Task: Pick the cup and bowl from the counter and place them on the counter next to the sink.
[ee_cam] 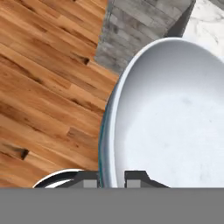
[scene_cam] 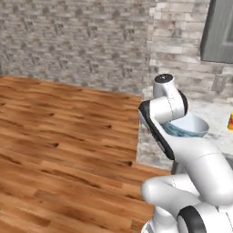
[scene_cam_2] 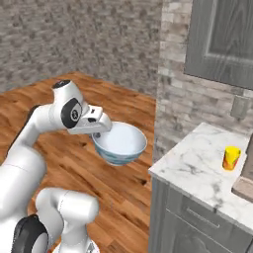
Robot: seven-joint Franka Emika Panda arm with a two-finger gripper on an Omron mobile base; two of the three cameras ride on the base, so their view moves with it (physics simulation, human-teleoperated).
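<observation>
- Right base view showed the gripper [scene_cam_2: 100, 129] closed on the near rim of the bowl [scene_cam_2: 121, 143], one finger inside the rim and one outside.
- The bowl was held in the air, over the wooden floor [scene_cam_2: 123, 106], with its open side up and almost level.
- Between the bowl and the left edge of the counter [scene_cam_2: 197, 165] there was a free gap; they did not touch.
- The cup [scene_cam_2: 231, 157] stood upright on the counter, well away from that left edge and close to the stone wall [scene_cam_2: 190, 106] behind it.
- The marble between the left edge and the cup was free.
- Left base view showed the bowl [scene_cam: 189, 127] partly hidden behind the arm, just at the counter [scene_cam: 214, 113] corner.
- The cup [scene_cam: 230, 121] was cut by the right border of this view.
- To the left of the counter the floor [scene_cam: 63, 132] was open as far as the back wall.
- Hand view showed the two fingertips [ee_cam: 91, 179] at the bottom, narrow, with the thin rim of the bowl [ee_cam: 175, 118] between them.
- The pale inside of the bowl covered the right part, the floor [ee_cam: 48, 83] lay under its left edge, and the grey cabinet side [ee_cam: 131, 30] with a bit of marble appeared above it.
</observation>
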